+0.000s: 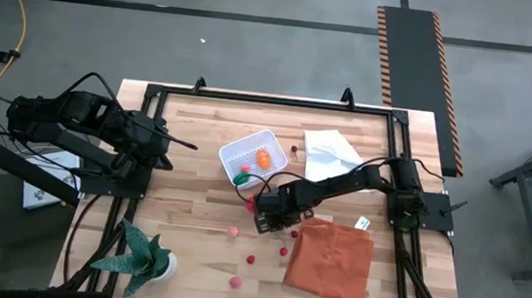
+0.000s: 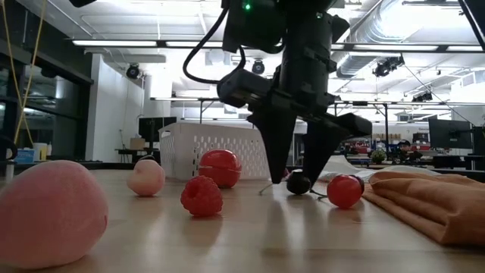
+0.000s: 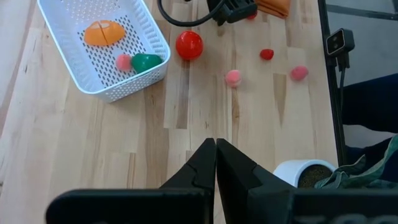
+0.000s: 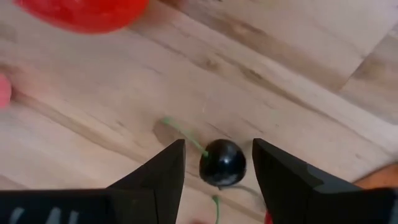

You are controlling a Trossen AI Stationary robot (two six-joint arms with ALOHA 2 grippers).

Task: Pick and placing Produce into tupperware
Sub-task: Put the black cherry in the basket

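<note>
Right gripper (image 4: 217, 165) down at table, fingers apart w/ dark cherry (image 4: 222, 163) sitting directly between them, not yet pinched; stem trails off sideways. White tub (image 1: 252, 154) just beyond, toward far edge. Left gripper (image 3: 215, 163) shut, parked well away

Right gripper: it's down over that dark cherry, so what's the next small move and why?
Probably close the fingers. The right gripper is open, low at the table, and the dark cherry sits between its fingers, not yet gripped. Then lift toward the white tub.
</note>
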